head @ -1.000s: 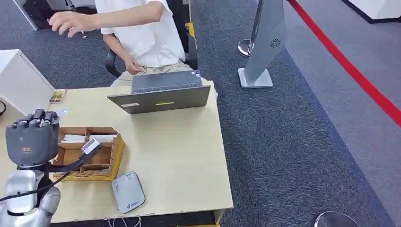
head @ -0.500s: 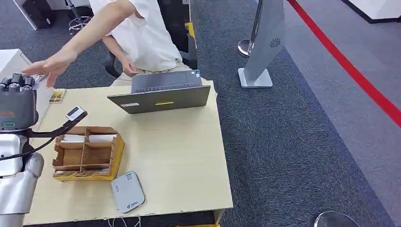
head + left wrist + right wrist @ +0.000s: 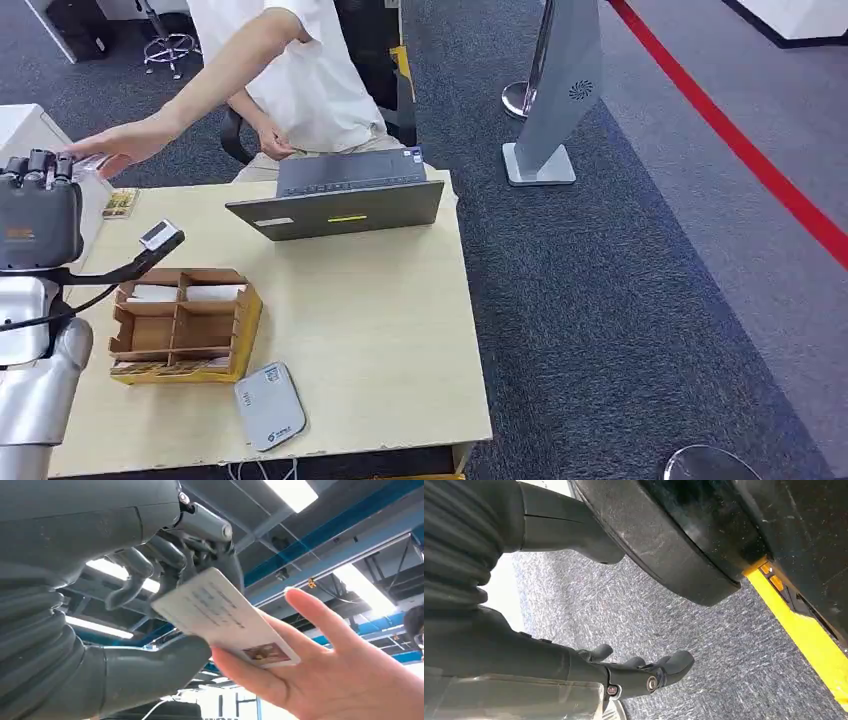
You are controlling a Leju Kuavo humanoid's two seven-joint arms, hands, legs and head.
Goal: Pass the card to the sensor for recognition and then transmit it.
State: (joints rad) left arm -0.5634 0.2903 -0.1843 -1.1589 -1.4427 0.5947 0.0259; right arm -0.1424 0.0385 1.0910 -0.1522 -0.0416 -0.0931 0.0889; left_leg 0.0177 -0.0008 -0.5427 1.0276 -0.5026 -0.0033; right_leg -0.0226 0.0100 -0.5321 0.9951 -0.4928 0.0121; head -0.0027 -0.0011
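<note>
1 left hand [image 3: 38, 212] is raised at the table's left edge, and 1 white card [image 3: 225, 617] sits pinched between its thumb and dark fingers [image 3: 150, 560]. The card's long axis runs out from the fingertips, its free end, which carries a small picture, pointing away from the hand into 1 person's hand, held palm [image 3: 320, 675] down over it. In the head view that person's hand [image 3: 110, 148] reaches just past the robot's fingertips. On the table [image 3: 380, 330] rest 1 cardboard divider box [image 3: 185, 325], 1 grey card reader [image 3: 270, 405] and 1 laptop [image 3: 340, 200]. The right hand [image 3: 644, 672] hangs over the carpet, its fingers loosely curled in with nothing between them.
</note>
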